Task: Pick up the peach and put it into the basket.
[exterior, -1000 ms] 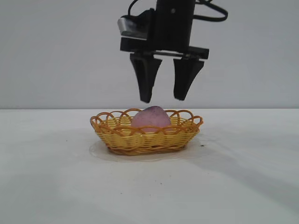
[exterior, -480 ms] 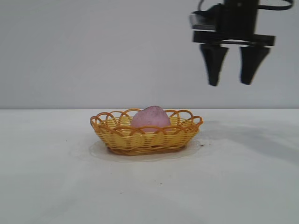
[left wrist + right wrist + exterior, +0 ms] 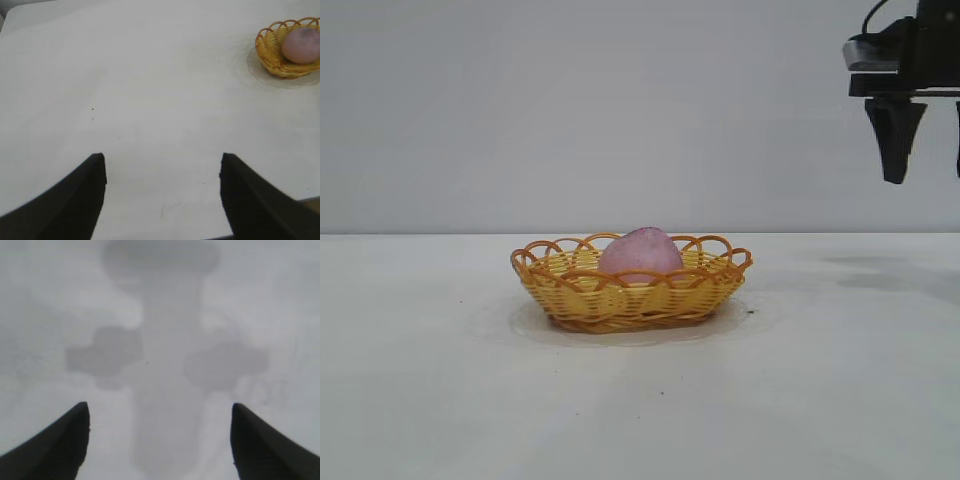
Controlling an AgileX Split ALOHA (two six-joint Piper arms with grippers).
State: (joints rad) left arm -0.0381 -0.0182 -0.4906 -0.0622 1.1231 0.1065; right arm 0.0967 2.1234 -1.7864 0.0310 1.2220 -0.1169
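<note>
The peach [image 3: 640, 250] already sits inside the basket [image 3: 570, 298] on the desk [image 3: 640, 400], well clear of the right jaws [image 3: 927, 150], which hang open and empty (the left jaws [image 3: 162, 195] gape idle too), so nothing seems left.

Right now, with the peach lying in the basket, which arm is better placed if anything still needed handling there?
Right, probably. The right gripper hangs open, high beside the basket holding the peach; the left gripper sits open farther away.
</note>
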